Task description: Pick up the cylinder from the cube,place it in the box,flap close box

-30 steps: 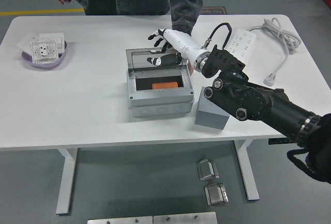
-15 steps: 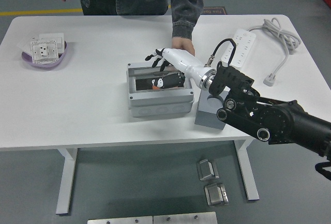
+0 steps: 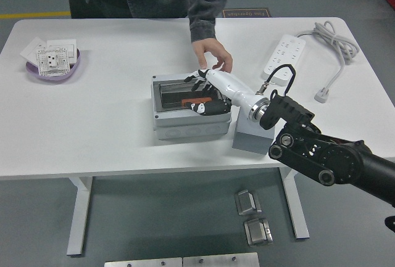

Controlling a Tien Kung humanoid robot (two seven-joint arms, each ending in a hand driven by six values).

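A grey box (image 3: 188, 128) stands at the table's middle, its clear flap lid (image 3: 176, 92) lying down over the opening. The orange cylinder (image 3: 195, 102) lies inside and shows through the lid. My right hand (image 3: 208, 95) rests flat on the lid's right part with its fingers spread and holds nothing. The grey cube (image 3: 249, 138) stands just right of the box, under my right forearm, with nothing on top. A person's hand (image 3: 212, 53) hovers just behind the box's back right corner and touches nothing.
A purple bowl (image 3: 37, 73) with white socket plates sits at the far left. A white power strip (image 3: 282, 53) and its cable (image 3: 333, 40) lie at the back right. The person stands at the far edge.
The lid has swung from upright down flat over the box, with my right hand following it down and toward me. The person's hand has drawn back from the lid.
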